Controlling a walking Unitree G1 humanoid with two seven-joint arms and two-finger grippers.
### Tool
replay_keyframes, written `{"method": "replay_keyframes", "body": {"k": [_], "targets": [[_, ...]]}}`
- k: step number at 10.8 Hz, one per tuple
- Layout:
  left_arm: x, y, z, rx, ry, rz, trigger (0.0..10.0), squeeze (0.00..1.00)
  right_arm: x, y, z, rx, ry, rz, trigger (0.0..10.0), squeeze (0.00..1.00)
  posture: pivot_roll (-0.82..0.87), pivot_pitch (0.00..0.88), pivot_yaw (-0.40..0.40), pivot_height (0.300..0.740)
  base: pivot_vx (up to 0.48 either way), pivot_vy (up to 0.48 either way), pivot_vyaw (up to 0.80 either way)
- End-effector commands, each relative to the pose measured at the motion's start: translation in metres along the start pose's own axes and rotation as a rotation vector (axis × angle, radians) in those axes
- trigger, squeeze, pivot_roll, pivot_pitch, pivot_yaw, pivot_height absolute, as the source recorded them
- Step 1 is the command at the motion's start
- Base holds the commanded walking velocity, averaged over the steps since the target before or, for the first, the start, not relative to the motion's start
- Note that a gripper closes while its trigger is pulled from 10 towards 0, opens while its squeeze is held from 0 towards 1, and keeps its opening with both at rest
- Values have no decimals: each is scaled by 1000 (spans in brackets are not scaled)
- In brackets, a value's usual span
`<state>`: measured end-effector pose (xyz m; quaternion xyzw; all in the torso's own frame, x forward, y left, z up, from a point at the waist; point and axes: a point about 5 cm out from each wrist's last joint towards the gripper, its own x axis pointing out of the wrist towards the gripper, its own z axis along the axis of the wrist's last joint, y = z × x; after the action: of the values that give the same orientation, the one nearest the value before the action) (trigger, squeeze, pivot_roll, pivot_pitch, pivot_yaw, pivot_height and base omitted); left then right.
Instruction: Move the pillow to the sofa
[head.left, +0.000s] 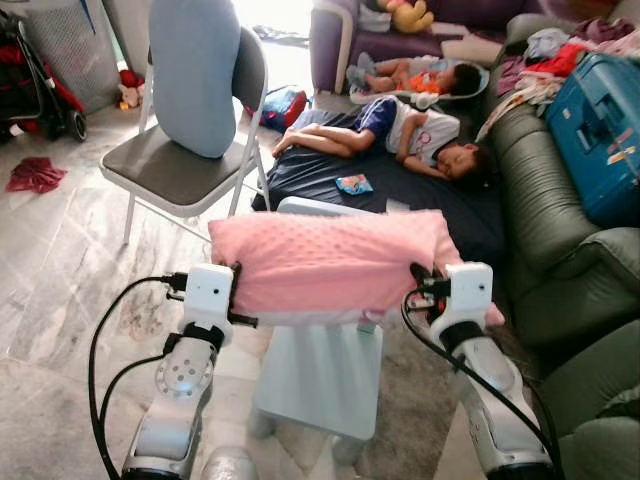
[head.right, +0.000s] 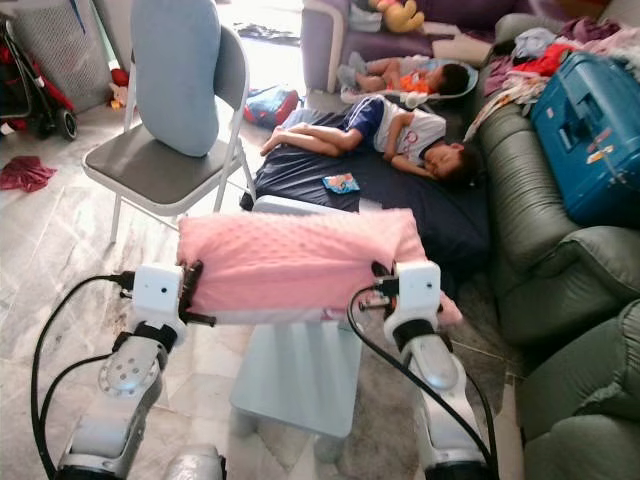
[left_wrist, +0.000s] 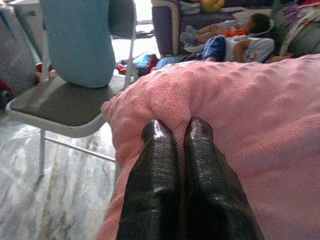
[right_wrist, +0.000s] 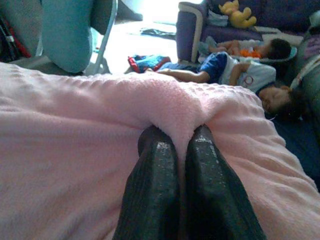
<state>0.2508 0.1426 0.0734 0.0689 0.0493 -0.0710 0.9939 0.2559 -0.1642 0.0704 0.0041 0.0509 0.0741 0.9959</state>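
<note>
The left gripper (left_wrist: 182, 131) and right gripper (right_wrist: 180, 137) were each pinched tight on an end of the pink pillow (head.left: 325, 265), held level, long axis running nine to three. The green sofa (head.left: 560, 270) lay at two o'clock, nearer the right arm.

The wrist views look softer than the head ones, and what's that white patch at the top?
Left wrist view: the claw's fingers are sharp, the pink pillow soft, the room behind hazy. Right wrist view: brighter and bluish, fingers in shade. Both eye views: crisp, but daylight on the floor behind the chair is washed out white.
</note>
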Motion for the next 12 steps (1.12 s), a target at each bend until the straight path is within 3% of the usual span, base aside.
{"method": "replay_keyframes", "body": {"k": [1, 4, 10, 12], "targets": [[0, -4, 6, -6, -23, -22, 10000, 0, -2, -7, 9, 3, -30, -38, 10000, 0, -44, 0, -82, 740, 0, 0, 0], [-4, -7, 5, -26, -10, -46, 10000, 0, -7, -6, 5, 6, -9, -39, 10000, 0, -53, 0, -80, 740, 0, 0, -744], [-4, -9, 6, -39, 2, -62, 10000, 0, -8, -11, 4, 15, 14, -67, 10000, 0, -57, 0, -74, 740, -363, 0, -755], [-4, -9, 6, -38, 7, -67, 10000, 0, -7, -11, 3, 15, 16, -72, 10000, 0, -59, 0, -74, 740, -381, 0, 0]]}}
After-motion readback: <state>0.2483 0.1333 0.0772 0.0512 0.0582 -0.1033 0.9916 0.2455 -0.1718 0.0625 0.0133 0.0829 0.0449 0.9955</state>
